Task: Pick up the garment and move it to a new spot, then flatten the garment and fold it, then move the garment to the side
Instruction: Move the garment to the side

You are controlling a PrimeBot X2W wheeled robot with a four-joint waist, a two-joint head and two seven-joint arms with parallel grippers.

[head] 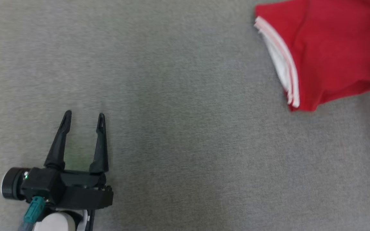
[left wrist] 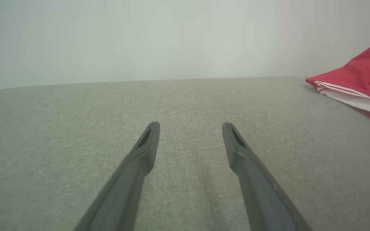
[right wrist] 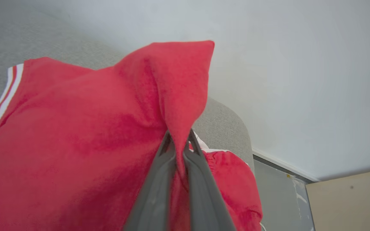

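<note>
The left gripper (head: 84, 114) sits at about 8 o'clock in the head view, just above the grey fabric-covered counter (head: 185, 128). Its two dark jaws are spread wide and point toward 12 o'clock with nothing between them. In the left wrist view the same gripper (left wrist: 190, 124) shows bare grey cloth between its parted jaws, with a pale wall (left wrist: 172, 38) beyond the counter's far edge.

The red shirt (head: 332, 48) is well apart from it, at about 2 o'clock in the head view. Its white-striped trim faces 9 o'clock and its body runs off the frame's right edge. In the left wrist view the shirt (left wrist: 365, 73) appears at 3 o'clock, one side rising from the counter.

In the right wrist view the right gripper (right wrist: 180, 136) has its jaws pinched nearly together on a fold of the shirt (right wrist: 75, 134). The fold stands up in a peak toward 12 o'clock, and the rest drapes toward 8 o'clock.
</note>
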